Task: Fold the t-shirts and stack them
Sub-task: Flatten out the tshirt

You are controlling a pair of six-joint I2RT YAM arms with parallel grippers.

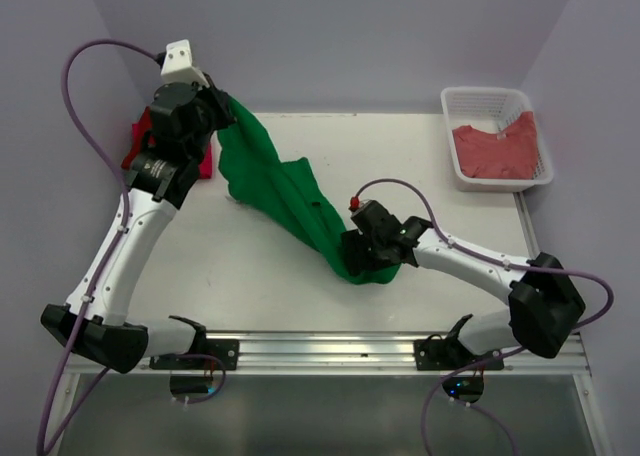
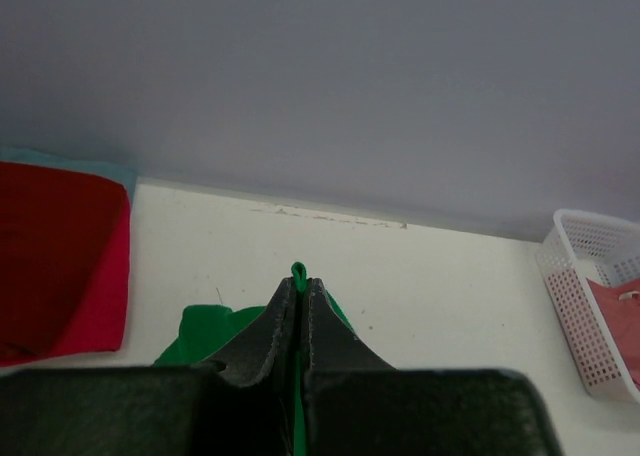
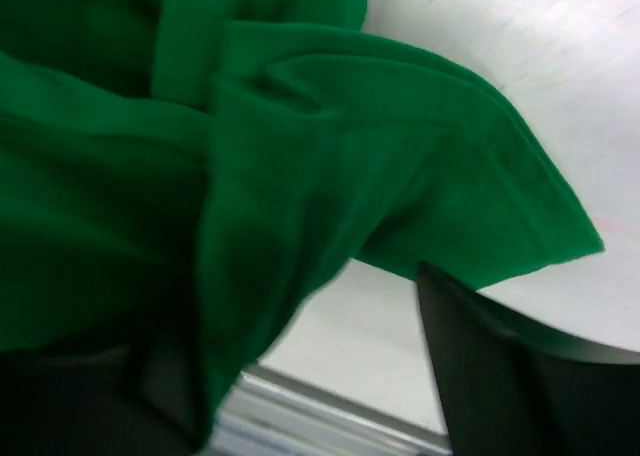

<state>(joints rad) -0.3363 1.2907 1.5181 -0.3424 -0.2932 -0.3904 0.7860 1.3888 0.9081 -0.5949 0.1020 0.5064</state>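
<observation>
A bright green t-shirt [image 1: 280, 191] hangs stretched diagonally between both arms above the table. My left gripper [image 1: 222, 111] holds its upper end high at the back left; in the left wrist view the left gripper [image 2: 298, 281] is shut, with a green fold [image 2: 298, 270] poking out at the tips. My right gripper [image 1: 360, 259] is at the shirt's lower end. Its jaws stand apart in the right wrist view [image 3: 320, 326], bare table showing between them. The green cloth [image 3: 300, 156] drapes over and partly hides the left finger; the right finger [image 3: 500, 376] is bare. Folded red and pink t-shirts [image 1: 203, 162] [image 2: 55, 256] lie at the far left.
A white lattice basket [image 1: 480, 94] [image 2: 580, 316] stands at the back right with a salmon-red t-shirt [image 1: 500, 148] inside. A teal edge [image 2: 70, 161] shows behind the red stack. A metal rail [image 1: 330, 348] runs along the near table edge. Walls close the back and sides.
</observation>
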